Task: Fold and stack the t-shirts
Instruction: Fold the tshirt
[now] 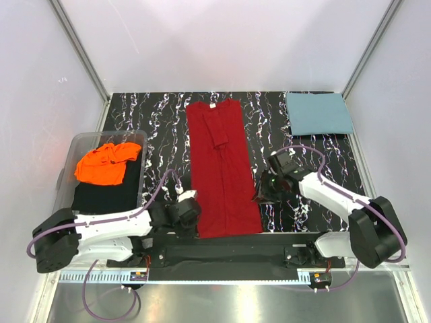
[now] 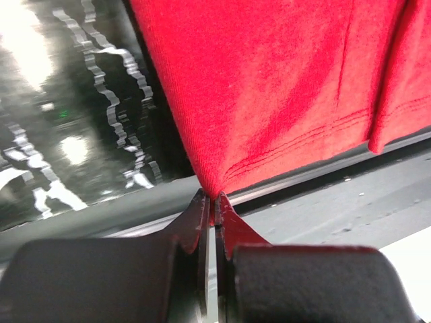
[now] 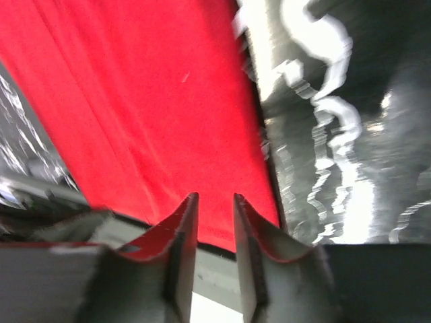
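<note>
While scanning from far left: orange shirt [image 1: 104, 163] crumpled in a clear bin [image 1: 91, 138]. Next, left claw [image 2: 215, 205] clamped tight on the red shirt [image 1: 222, 168], pinching its near left corner at the hem. Red shirt itself lying long and narrow down mid-tabletop [image 1: 161, 121]. Right claw [image 3: 214, 198] at its near right edge, jaws parted, gripping nothing. Far right corner: teal shirt [image 1: 318, 112], folded flat, well apart.
</note>
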